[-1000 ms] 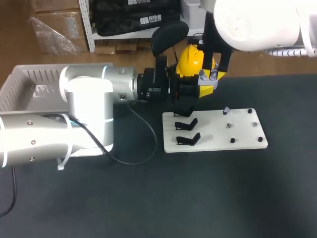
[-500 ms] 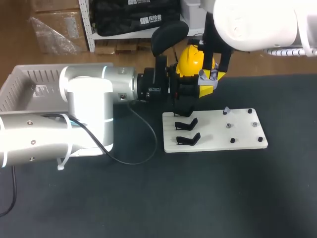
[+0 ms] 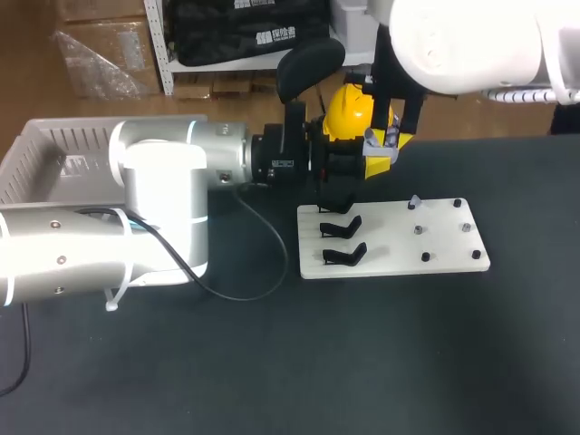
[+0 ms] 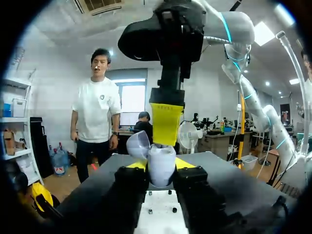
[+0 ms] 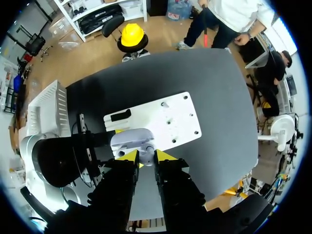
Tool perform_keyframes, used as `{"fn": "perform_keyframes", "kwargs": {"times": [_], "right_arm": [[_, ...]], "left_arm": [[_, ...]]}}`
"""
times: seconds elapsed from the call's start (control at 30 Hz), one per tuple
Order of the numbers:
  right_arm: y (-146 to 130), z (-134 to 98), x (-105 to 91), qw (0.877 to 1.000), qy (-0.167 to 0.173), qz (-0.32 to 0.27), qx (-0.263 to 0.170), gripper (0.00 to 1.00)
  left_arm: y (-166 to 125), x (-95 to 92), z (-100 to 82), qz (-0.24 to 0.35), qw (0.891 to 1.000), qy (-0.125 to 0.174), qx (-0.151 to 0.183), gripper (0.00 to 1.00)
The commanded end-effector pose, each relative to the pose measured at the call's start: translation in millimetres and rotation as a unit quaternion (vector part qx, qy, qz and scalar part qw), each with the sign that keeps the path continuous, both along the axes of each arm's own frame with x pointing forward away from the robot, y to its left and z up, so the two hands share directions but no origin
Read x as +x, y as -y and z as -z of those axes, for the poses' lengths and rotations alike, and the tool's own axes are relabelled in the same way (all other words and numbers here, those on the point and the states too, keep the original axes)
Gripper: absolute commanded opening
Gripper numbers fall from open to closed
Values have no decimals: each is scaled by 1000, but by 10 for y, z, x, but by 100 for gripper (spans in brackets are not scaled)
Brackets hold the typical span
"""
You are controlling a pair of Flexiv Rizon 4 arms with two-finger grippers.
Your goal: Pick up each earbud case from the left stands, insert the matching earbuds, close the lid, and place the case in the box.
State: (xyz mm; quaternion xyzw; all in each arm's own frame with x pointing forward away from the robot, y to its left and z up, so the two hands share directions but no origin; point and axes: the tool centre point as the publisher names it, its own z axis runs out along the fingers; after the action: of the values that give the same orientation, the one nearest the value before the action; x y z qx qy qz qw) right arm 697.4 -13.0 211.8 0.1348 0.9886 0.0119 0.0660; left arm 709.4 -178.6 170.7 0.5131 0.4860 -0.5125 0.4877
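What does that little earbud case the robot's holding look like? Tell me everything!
The earbud case is small, rounded and pale lilac-white, and it looks like smooth plastic. Its lid is flipped open to one side. It is held above the table, pinched in the left end effector, with the right end effector just above its open top.

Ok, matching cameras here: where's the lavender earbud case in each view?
Head view: earbud case held beyond the white board.
Left wrist view: earbud case in the left end effector.
Right wrist view: earbud case just ahead of the right end effector.
Shared landmark: white board.
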Motion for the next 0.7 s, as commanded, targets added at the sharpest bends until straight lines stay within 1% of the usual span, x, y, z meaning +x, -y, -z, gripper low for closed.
{"fn": "perform_keyframes", "kwargs": {"times": [0.03, 0.7], "right_arm": [[9, 13, 43, 1000, -2, 1, -1, 0], [6, 61, 55, 1000, -11, -4, -2, 0]], "left_arm": [[0, 5, 2, 0, 1000, 0, -1, 0], [0, 5, 2, 0, 1000, 0, -1, 0]]}}
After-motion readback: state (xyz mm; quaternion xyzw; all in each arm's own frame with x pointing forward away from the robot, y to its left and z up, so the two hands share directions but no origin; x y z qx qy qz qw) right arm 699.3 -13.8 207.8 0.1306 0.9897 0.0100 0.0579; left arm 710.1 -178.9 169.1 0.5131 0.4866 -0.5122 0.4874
